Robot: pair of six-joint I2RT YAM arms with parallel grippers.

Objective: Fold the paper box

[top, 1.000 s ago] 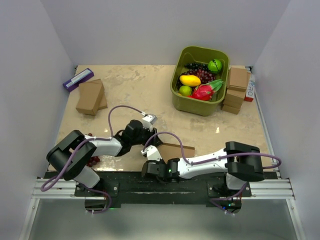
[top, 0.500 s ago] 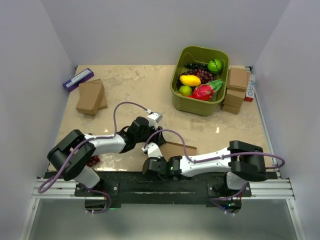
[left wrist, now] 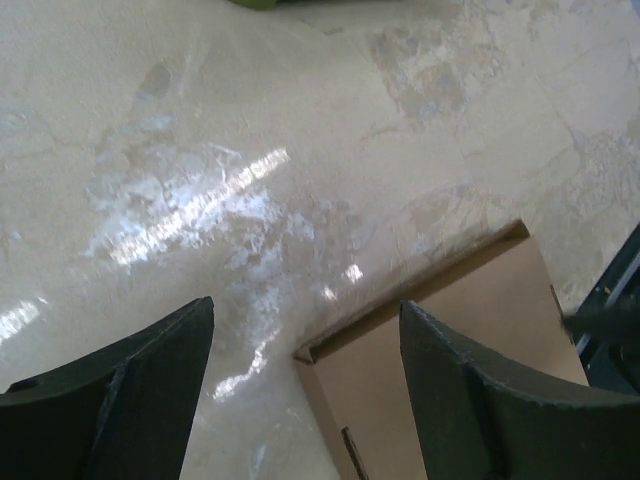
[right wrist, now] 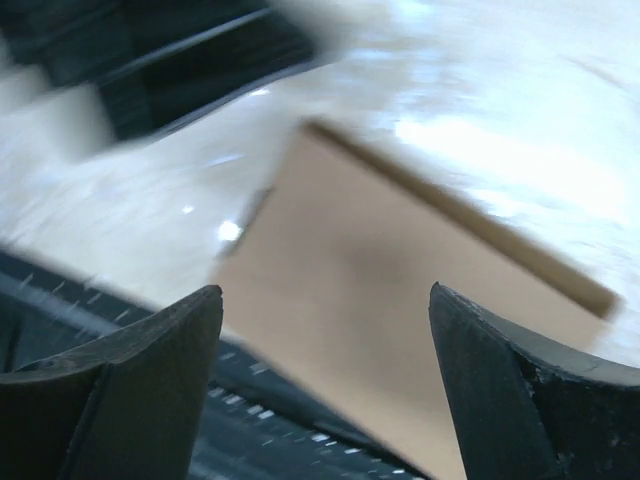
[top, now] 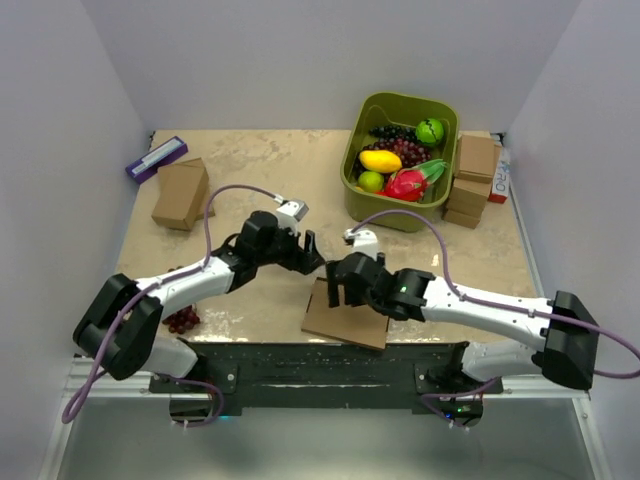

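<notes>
Both the left jaws and the right jaws stand spread and empty. The box lies flat on the bench, directly under the right jaws and just beside the left jaws, touching neither. The step in hand seems to be lining up a grip. Next, a finger must slip under a thin edge and raise a flap. The box is matte brown card, thin and rectangular, one long edge turned up. The bench is glossy and marbled.

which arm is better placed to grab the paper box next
Probably right: the right gripper, open, hangs directly over the paper box, which fills much of its wrist view. The left gripper, also open, hangs mostly over bare table, only the box's corner beneath it.
</notes>
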